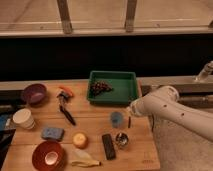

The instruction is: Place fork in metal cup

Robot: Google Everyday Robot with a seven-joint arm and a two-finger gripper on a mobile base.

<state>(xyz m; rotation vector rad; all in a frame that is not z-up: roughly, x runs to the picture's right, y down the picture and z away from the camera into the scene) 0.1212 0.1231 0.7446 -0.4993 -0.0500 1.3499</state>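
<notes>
1. No text, label, brand or number can be read on anything across the desk [92,126].
2. The hand [130,112], clamped on the fork [129,122], hangs just right of the blue cup [116,118].

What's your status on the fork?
Hand shut on fork, beside blue cup. Fork hangs upright, not yet in metal cup. Remote lies beside metal cup.
</notes>
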